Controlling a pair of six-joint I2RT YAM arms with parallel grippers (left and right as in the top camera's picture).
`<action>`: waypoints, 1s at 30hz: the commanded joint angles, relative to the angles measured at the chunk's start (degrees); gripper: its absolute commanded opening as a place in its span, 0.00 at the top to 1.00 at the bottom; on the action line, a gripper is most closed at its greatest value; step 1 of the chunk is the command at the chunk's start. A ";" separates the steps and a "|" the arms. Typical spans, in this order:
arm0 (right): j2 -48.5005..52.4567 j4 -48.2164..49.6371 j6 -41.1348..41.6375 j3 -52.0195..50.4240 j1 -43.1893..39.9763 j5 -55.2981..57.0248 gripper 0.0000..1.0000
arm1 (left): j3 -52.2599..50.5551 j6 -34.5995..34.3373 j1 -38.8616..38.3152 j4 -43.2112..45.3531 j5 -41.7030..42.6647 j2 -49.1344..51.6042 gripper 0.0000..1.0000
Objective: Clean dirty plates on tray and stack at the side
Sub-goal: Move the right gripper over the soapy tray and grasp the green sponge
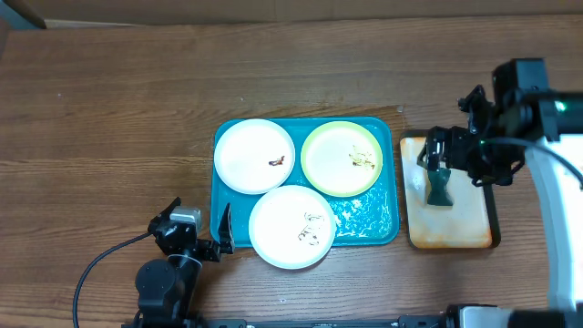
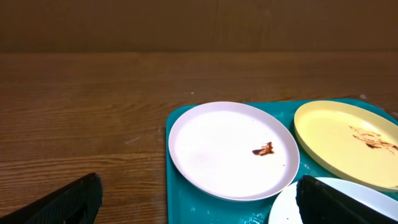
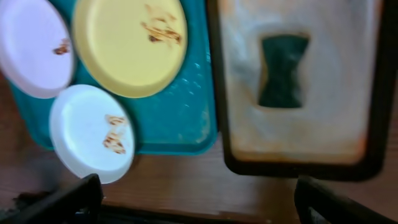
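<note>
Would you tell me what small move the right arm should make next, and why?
Probably bring the open right gripper down onto the green sponge in the small black-rimmed tray and close on it: all three plates on the teal tray show smears, and it holds nothing yet.

The tray [image 1: 372, 217] lies at the middle of the table [image 1: 109, 109] and carries three plates: the rear-left plate [image 1: 254, 156] and the rear-right plate [image 1: 342, 158] lie side by side along its far half, and the front plate [image 1: 291, 227] lies nearer, just before and between them, overhanging the tray's near edge. Right of the tray, just apart from it, lies the smaller tray [image 1: 465, 228], with a sponge [image 1: 441, 187] resting near its middle. The left gripper [image 1: 199, 232] sits at the tray's near-left corner, left of the front plate; the right gripper [image 1: 451, 164] hangs above the smaller tray, over the sponge.
</note>
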 commanded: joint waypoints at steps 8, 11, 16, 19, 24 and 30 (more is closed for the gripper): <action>4.50 1.22 0.52 1.14 -0.39 8.13 0.00 | -0.31 0.70 0.20 0.15 0.24 -0.50 0.00; 4.50 4.98 2.93 -0.72 -1.18 9.40 0.00 | -0.31 0.70 0.20 0.15 0.24 -0.50 0.00; 4.50 12.98 7.04 -9.90 -3.34 9.81 0.00 | -0.31 0.70 0.20 0.15 0.24 -0.50 0.00; 4.50 18.58 7.50 -16.70 -4.35 9.84 0.00 | -0.31 0.70 0.20 0.15 0.24 -0.50 0.00; 4.50 23.98 7.08 -22.23 -4.57 11.74 0.00 | -0.31 0.70 0.20 0.15 0.24 -0.50 0.00; 4.50 27.89 7.32 -22.23 -4.57 8.17 0.00 | -0.31 0.70 0.20 0.15 0.24 -0.50 0.00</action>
